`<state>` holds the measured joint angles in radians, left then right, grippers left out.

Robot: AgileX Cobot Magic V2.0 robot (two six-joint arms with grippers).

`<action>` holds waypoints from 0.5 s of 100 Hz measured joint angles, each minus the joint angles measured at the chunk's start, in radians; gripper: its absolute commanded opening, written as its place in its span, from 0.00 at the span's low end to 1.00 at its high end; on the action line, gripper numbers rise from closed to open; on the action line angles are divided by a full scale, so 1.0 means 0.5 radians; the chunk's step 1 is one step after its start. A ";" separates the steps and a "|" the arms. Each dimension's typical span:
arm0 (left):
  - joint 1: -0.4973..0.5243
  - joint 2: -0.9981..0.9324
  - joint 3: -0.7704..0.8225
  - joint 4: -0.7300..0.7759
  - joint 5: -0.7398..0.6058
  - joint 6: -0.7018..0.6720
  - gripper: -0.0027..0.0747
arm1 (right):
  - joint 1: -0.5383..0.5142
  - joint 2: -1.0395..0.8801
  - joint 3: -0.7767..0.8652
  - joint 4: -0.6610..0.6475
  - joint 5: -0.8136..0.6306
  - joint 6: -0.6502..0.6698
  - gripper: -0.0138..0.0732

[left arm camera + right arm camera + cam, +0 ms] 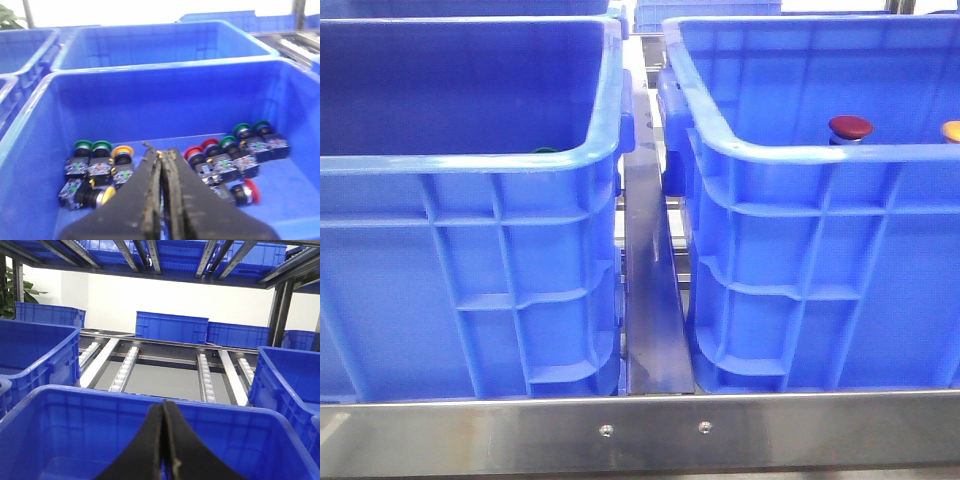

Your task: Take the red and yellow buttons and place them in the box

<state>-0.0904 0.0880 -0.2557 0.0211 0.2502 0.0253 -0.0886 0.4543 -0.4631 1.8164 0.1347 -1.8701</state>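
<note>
Buttons lie loose in the crate (45,150) beyond the left gripper (161,159), jaws pressed together, empty; right gripper (164,407) likewise (nothing picked yet).

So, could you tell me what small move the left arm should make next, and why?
Probably open the left gripper and ease it down toward the yellow button. Its fingers are pressed together and empty, poised above the crate floor, where red, yellow and green buttons lie in clusters just ahead.
</note>
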 measured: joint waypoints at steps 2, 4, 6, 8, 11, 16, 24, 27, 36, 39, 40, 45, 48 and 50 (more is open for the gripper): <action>0.013 -0.014 0.031 -0.009 -0.018 0.010 0.01 | 0.000 0.000 0.000 0.000 0.000 0.000 0.08; 0.026 -0.034 0.061 -0.015 -0.035 0.018 0.01 | 0.000 0.000 0.000 0.000 0.000 0.000 0.08; 0.039 -0.054 0.091 -0.019 -0.045 0.022 0.01 | 0.000 0.000 0.000 0.000 0.000 0.000 0.08; 0.053 -0.073 0.119 -0.025 -0.058 0.027 0.01 | 0.000 0.000 0.000 0.000 0.000 0.000 0.08; 0.071 -0.096 0.156 -0.042 -0.074 0.031 0.01 | 0.000 0.000 0.000 0.000 0.000 0.000 0.08; 0.101 -0.132 0.214 -0.042 -0.089 0.040 0.01 | 0.000 0.000 0.000 0.000 0.000 0.000 0.08; 0.138 -0.177 0.307 -0.042 -0.128 0.044 0.01 | 0.000 0.000 0.000 0.000 0.000 0.000 0.08; 0.148 -0.188 0.337 -0.042 -0.138 0.047 0.01 | 0.000 0.000 0.000 0.000 0.000 0.000 0.08; 0.161 -0.188 0.423 -0.042 -0.177 0.047 0.01 | 0.000 0.000 0.000 0.000 0.000 0.000 0.08; 0.161 -0.188 0.448 -0.029 -0.198 0.047 0.01 | 0.000 0.000 0.000 0.000 0.000 0.000 0.08; 0.161 -0.188 0.461 -0.029 -0.202 0.051 0.01 | 0.000 0.000 0.000 0.000 0.000 0.000 0.08; 0.161 -0.188 0.501 -0.016 -0.241 0.048 0.01 | 0.000 0.000 0.000 0.000 0.000 0.000 0.08; 0.161 -0.188 0.511 -0.005 -0.264 0.048 0.01 | 0.000 0.000 0.000 0.000 0.000 0.000 0.08; 0.161 -0.188 0.513 0.004 -0.277 0.048 0.01 | 0.000 0.000 0.000 0.000 0.000 0.000 0.08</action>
<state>-0.0102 -0.0058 0.0006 0.0232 0.1115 0.0494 -0.0886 0.4543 -0.4631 1.8164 0.1347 -1.8701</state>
